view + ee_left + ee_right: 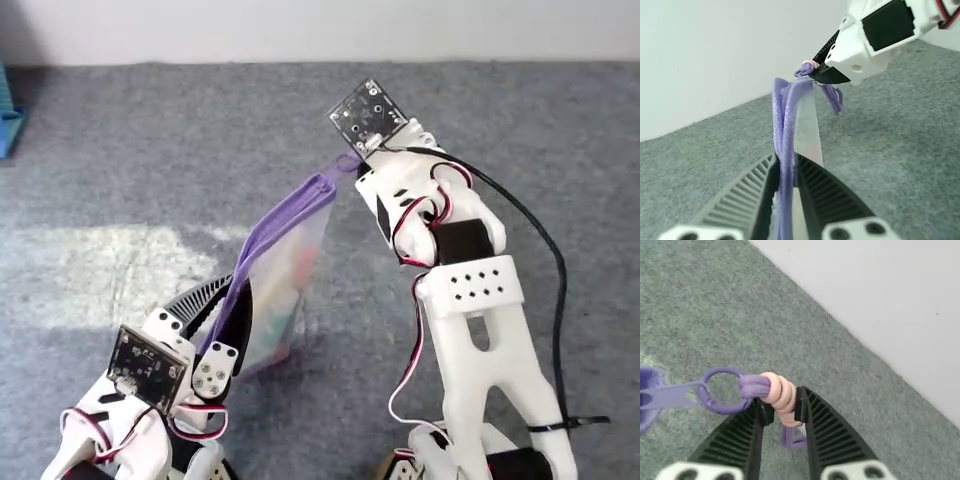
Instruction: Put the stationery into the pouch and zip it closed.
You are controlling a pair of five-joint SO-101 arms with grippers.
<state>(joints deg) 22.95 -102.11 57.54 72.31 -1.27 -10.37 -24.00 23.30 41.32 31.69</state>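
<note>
A clear pouch (pixel 285 285) with a purple zipper band (pixel 270 235) hangs on edge above the grey carpet, with coloured stationery showing through its side. My left gripper (pixel 786 175) is shut on the near end of the purple band (pixel 785 125). At the pouch's far end, my right gripper (pixel 782 407) is shut on the zipper pull's pink bead (pixel 780 392), next to its purple ring (pixel 722 390). In the high view the right gripper (pixel 357 168) sits at the pouch's far top corner. The left wrist view shows that right gripper (pixel 826 74) pinching the pull cord (pixel 834 97).
Grey carpet (pixel 120 170) covers the table up to a white wall (pixel 300 30) at the back. A blue object (pixel 8 120) sits at the far left edge. A black cable (pixel 545 250) runs along the right arm.
</note>
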